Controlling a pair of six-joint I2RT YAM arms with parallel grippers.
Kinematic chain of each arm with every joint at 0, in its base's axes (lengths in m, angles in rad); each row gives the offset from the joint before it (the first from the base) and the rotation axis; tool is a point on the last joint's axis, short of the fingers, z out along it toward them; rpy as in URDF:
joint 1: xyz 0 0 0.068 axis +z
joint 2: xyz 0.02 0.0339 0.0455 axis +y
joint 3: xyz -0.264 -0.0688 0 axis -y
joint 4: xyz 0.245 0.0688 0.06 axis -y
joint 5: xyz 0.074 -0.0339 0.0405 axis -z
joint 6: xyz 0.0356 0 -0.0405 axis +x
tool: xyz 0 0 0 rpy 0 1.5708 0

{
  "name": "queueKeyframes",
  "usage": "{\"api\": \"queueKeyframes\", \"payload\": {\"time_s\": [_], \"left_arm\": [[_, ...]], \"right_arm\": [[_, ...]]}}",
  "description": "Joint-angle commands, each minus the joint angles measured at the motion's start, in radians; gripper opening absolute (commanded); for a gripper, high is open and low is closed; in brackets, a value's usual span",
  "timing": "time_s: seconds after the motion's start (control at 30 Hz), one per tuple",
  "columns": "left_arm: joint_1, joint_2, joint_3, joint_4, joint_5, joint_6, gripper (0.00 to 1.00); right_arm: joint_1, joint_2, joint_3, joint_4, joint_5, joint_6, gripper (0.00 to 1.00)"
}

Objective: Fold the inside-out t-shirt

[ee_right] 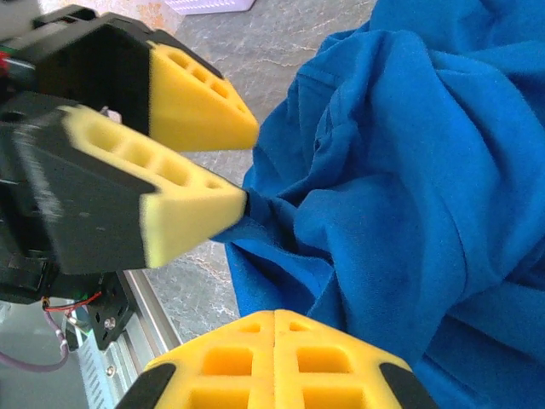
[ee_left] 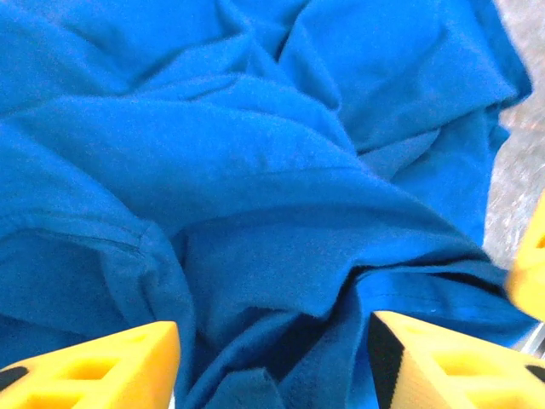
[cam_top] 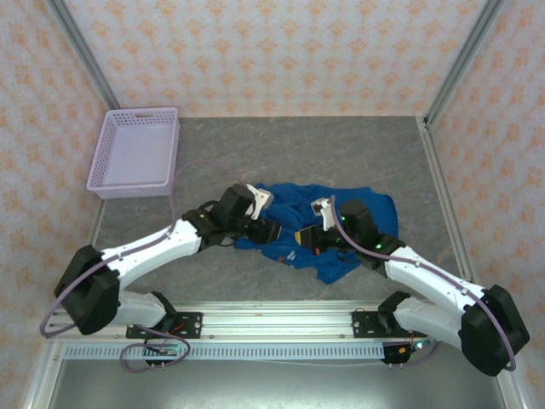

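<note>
From the metal rail (cam_top: 272, 317) at 6 o'clock, your left hand (ee_right: 249, 170) gapes with one pad touching the crumpled blue t-shirt (cam_top: 341, 209) at the centre of the grey tabletop (cam_top: 281, 145), your right hand (ee_right: 274, 328) is pressed closed beside it, a lavender basket (cam_top: 136, 153) sits at 10 o'clock, and peach patterned walls (cam_top: 255, 51) stand beyond.

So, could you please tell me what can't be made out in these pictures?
T-shirt collar and sleeves: top view, buried in its own folds.
Whether the shut right end effector pinches cloth: right wrist view, its fingers cover the contact.
Yellow shape at the right edge: left wrist view, blurred and cut off.
Basket: right wrist view, cut by the top edge.
</note>
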Motion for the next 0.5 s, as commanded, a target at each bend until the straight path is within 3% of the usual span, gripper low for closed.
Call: {"api": "queueKeyframes", "payload": {"time_s": [0.0,0.07,0.23,0.47], "left_arm": [[-0.016,0.062,0.051,-0.137,0.017,0.052,0.57],[-0.018,0.087,0.056,-0.159,-0.008,0.051,0.47],[-0.018,0.088,0.045,-0.149,-0.025,0.03,0.12],[-0.017,-0.044,-0.077,-0.033,-0.009,-0.011,0.0]], "right_arm": [[0.007,-0.039,-0.005,-0.025,0.001,-0.03,0.0],[0.007,-0.058,-0.004,-0.049,0.009,-0.035,0.0],[0.007,-0.105,0.001,-0.144,0.033,-0.033,0.0],[0.007,-0.159,-0.019,-0.239,0.121,0.082,0.0]]}}
